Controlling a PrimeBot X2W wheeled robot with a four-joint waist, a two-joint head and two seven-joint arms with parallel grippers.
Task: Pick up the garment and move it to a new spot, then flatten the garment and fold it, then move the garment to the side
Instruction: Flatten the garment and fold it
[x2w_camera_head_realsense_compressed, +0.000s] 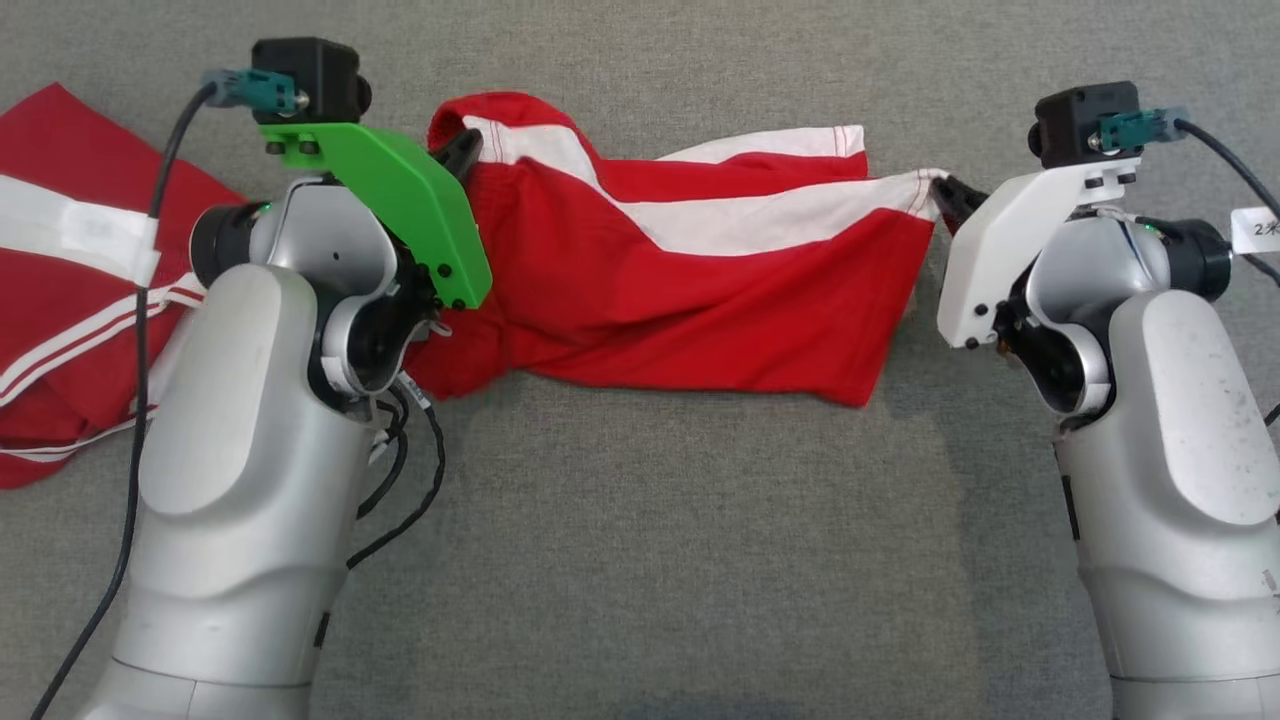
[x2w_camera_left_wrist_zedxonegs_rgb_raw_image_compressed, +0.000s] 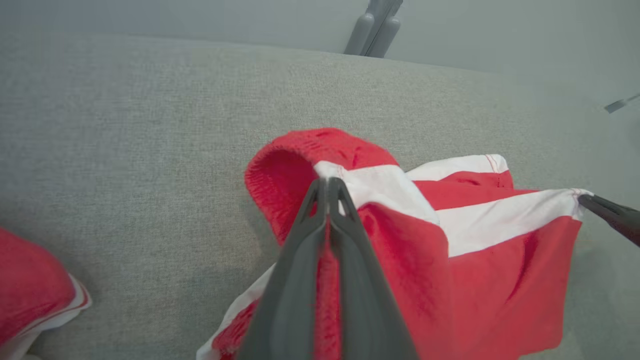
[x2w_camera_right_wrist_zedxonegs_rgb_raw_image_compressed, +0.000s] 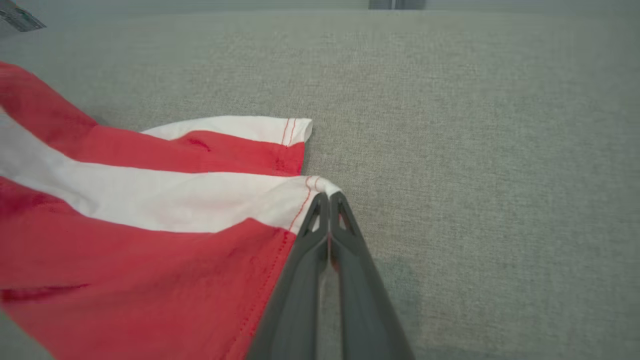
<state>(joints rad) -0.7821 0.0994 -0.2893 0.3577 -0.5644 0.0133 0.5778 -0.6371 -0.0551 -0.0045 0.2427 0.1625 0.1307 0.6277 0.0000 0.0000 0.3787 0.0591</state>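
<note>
The red garment (x2w_camera_head_realsense_compressed: 700, 290) with white stripes lies stretched in the middle of the tabletop (x2w_camera_head_realsense_compressed: 640, 560). The left tool (x2w_camera_left_wrist_zedxonegs_rgb_raw_image_compressed: 327, 186) is closed tightly on its waistband at the left end, and the right tool (x2w_camera_right_wrist_zedxonegs_rgb_raw_image_compressed: 329, 197) is closed on the white hem corner at the right end. To lift it well, both tools should probably rise together, keeping the cloth lightly tight so no corner slips. The tabletop has a grey woven cover; a second red garment (x2w_camera_head_realsense_compressed: 70, 280) lies at its left edge.
</note>
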